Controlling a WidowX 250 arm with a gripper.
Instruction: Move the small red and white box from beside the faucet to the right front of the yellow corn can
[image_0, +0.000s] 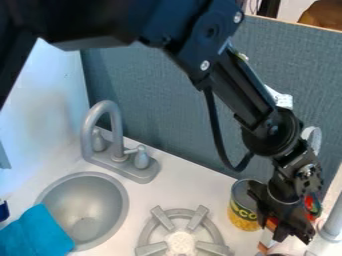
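White counter (205, 188) | yellow can (243, 212) | upright | just beside claw (287, 234), burner (180, 243) side

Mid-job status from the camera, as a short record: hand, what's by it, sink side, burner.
Hand: low at lower right
Nearest item: orange-brown piece at the hand; whether gripped, cannot tell
Beside hand: yellow can, upright
Burner: gray, four-armed, left of the can
Sink: gray bowl, blue cloth over its rim
Faucet: gray, behind sink
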